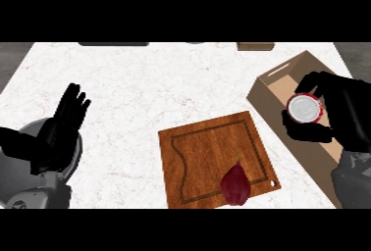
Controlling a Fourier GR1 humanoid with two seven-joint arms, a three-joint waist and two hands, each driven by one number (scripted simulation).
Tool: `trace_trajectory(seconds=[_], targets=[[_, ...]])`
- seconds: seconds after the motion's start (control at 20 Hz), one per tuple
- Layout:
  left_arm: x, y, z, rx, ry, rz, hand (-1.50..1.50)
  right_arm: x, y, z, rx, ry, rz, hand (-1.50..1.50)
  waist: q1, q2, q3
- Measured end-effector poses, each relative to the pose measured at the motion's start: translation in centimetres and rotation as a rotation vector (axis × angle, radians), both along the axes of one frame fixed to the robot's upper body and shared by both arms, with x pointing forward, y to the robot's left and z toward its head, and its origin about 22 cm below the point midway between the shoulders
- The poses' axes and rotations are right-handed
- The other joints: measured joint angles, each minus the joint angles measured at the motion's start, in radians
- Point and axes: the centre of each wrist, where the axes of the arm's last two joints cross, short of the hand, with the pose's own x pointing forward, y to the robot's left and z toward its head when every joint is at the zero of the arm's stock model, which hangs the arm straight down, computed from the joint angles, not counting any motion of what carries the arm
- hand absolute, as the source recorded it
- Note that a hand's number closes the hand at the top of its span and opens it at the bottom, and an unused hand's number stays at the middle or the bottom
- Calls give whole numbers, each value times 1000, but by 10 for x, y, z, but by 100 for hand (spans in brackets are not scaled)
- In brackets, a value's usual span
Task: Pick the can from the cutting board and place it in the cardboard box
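The can (305,109), red-rimmed with a silver top, hangs over the inside of the cardboard box (270,88) at the right edge. My right hand (340,110) is curled round it, thumb below and fingers above. The wooden cutting board (210,157) lies in the lower middle, left of the box, with no can on it. My left hand (64,122) rests open at the left, fingers straight and pointing up.
A dark red, pointed vegetable (235,185) lies on the board's near right corner. A brown object (255,46) and a dark flat object (114,43) sit at the counter's far edge. White marbled counter (159,83) spreads between the hands.
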Motion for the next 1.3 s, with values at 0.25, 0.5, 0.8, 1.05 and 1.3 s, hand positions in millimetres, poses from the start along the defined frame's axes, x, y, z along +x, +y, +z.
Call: trace_trajectory(seconds=[0.25,0.5,0.8,1.05,1.3], targets=[[2,-2,2,-1,-7,-9,0,23,-27,-32,-157,250,-64,-150,8,3,-1],[3,-4,5,0,-1,-3,0,44,-58,-53,-95,327,-49,-150,4,0,-1],[2,2,2,-3,-4,-2,0,55,-59,-48,70,69,40,-150,4,0,0],[2,2,3,-5,1,5,0,54,-62,-35,303,-100,101,-150,-5,-3,1],[-1,5,2,-8,3,12,0,50,-77,-26,614,-146,114,-150,-13,-6,1]])
